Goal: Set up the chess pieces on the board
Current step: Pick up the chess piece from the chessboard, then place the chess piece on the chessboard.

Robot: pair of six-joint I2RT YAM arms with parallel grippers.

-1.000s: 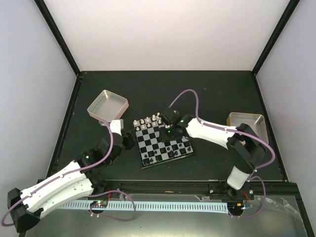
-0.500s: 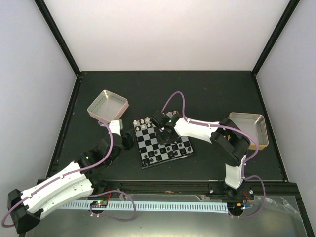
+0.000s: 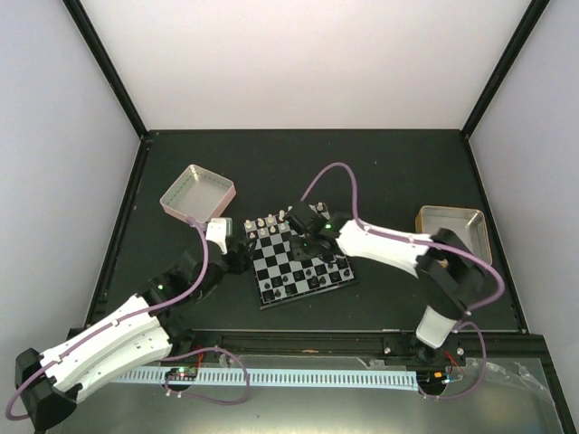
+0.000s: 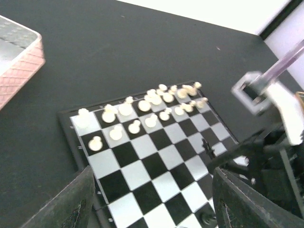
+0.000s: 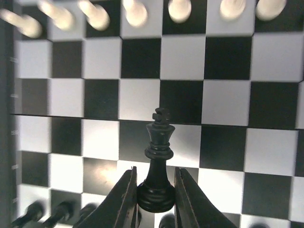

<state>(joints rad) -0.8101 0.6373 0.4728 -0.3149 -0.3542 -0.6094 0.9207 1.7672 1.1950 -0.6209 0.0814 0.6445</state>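
Only the right wrist view shows right claw clenched on king base over board; left claw released, empty.

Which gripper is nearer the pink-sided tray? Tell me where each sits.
Left. The left gripper is open at the board's left edge, the side toward the pink-sided tray. The right gripper is over the board, farther off, shut on a black king.

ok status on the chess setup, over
Right gripper shut on black king at its base, over the board. Left gripper open, empty, by board's left edge. White pieces lined along far rows. Nothing blocking.
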